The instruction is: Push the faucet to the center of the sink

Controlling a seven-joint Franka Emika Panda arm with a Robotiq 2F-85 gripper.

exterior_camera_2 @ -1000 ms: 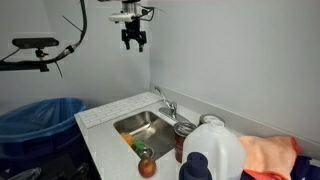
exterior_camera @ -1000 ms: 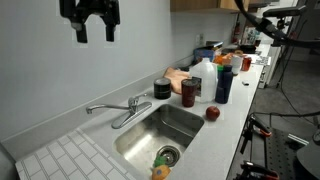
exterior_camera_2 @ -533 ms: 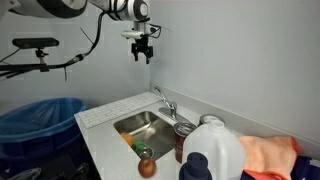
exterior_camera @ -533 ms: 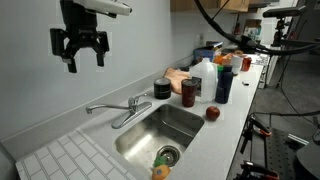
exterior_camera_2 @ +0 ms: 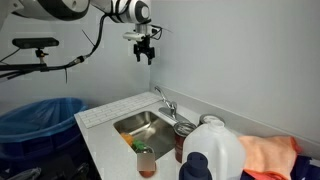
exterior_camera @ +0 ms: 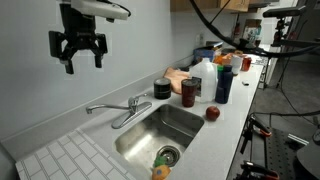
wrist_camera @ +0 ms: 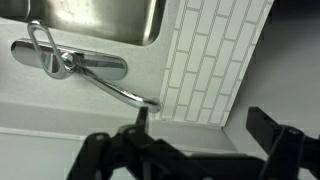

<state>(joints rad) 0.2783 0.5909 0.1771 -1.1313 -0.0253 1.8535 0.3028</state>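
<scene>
Behind sink point(exterior_camera: 150, 135), faucet point(exterior_camera: 112, 105) spout runs along wall point(exterior_camera: 40, 95) twd tiles point(exterior_camera: 65, 155).

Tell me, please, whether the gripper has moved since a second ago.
Yes. In an exterior view the gripper has dropped toward the faucet, though hanging well above it.
</scene>
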